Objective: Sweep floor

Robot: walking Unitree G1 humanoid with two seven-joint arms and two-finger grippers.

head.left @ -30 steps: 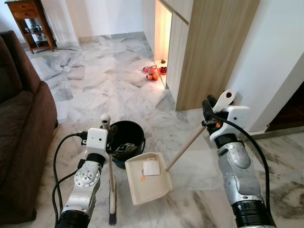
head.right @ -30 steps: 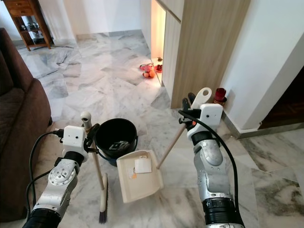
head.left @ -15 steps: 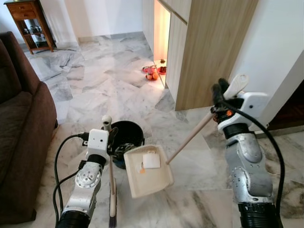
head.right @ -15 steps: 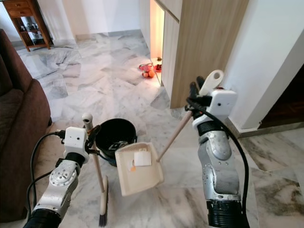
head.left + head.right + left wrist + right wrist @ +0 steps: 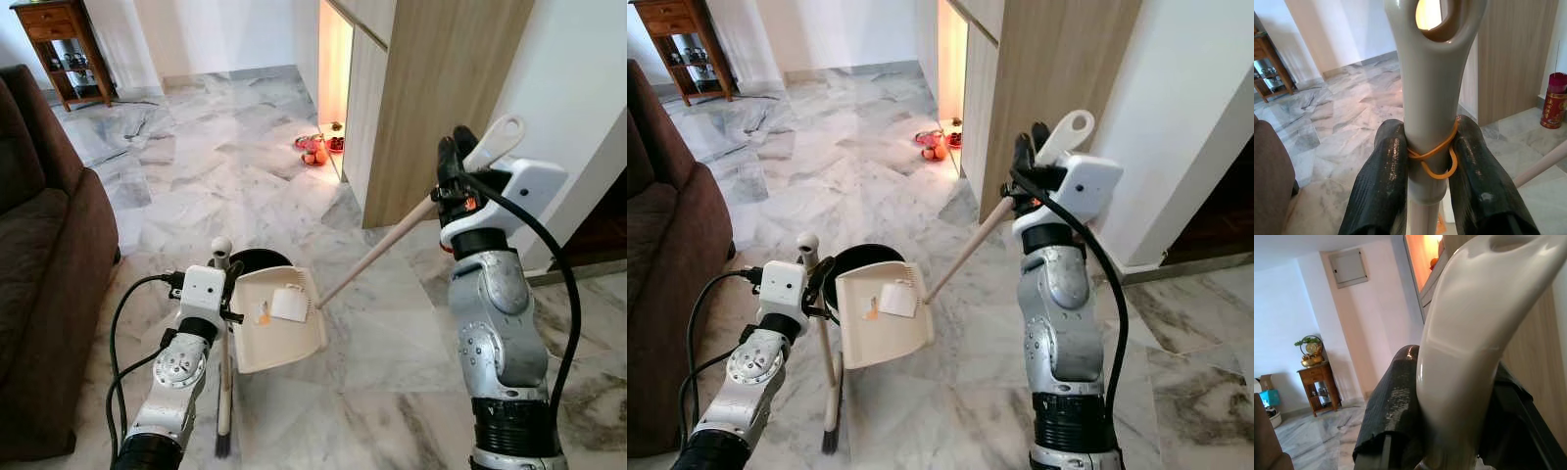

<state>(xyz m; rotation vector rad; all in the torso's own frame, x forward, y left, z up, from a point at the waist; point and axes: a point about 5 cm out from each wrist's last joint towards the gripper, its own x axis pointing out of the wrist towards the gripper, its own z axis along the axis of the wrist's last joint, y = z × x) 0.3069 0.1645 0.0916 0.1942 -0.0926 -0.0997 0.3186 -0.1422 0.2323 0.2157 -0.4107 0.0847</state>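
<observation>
Your right gripper (image 5: 453,168) clamps the dustpan (image 5: 277,319) handle, pan lifted over the black bucket (image 5: 865,257). Your left gripper (image 5: 1422,161) grips the broom (image 5: 224,392), upright.

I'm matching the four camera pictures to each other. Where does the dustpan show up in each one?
Left eye view: the dustpan is lower centre, tilted over the black bucket.
Right eye view: lower centre-left, over the same bucket.
Left wrist view: its long handle crosses one corner.
Right wrist view: the pale handle end fills the foreground, in the right claw.
Shared landmark: the wooden cabinet.
</observation>
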